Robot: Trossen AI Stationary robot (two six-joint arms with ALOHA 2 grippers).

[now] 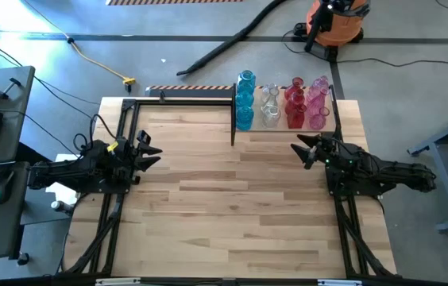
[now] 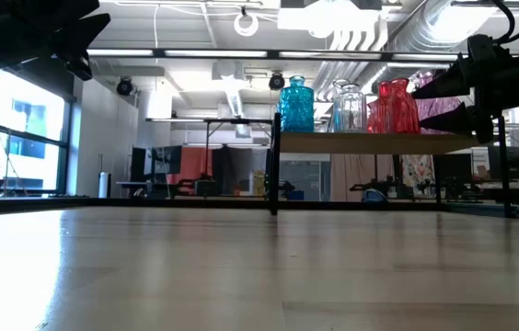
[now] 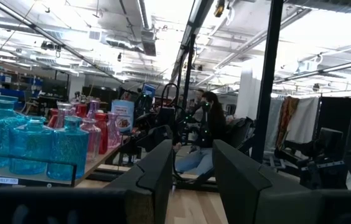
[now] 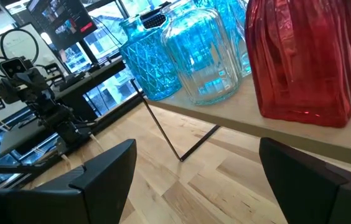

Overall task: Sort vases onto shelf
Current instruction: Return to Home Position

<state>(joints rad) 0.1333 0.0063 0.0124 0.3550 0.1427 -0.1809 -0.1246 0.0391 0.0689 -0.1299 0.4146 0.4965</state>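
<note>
Shelf [image 2: 370, 142]: 3 blue vases [image 1: 244, 99], 3 red vases [image 1: 295, 101], 3 pink vases [image 1: 317, 102]; clear vases [image 1: 269, 104] can't count. L tool [image 1: 154, 151], R tool [image 1: 299, 151] both spread.

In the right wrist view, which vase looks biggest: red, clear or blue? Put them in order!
1. red vase
2. clear vase
3. blue vase
That is only how they look: the red one sits nearest the camera, so their real sizes may be alike.
</note>
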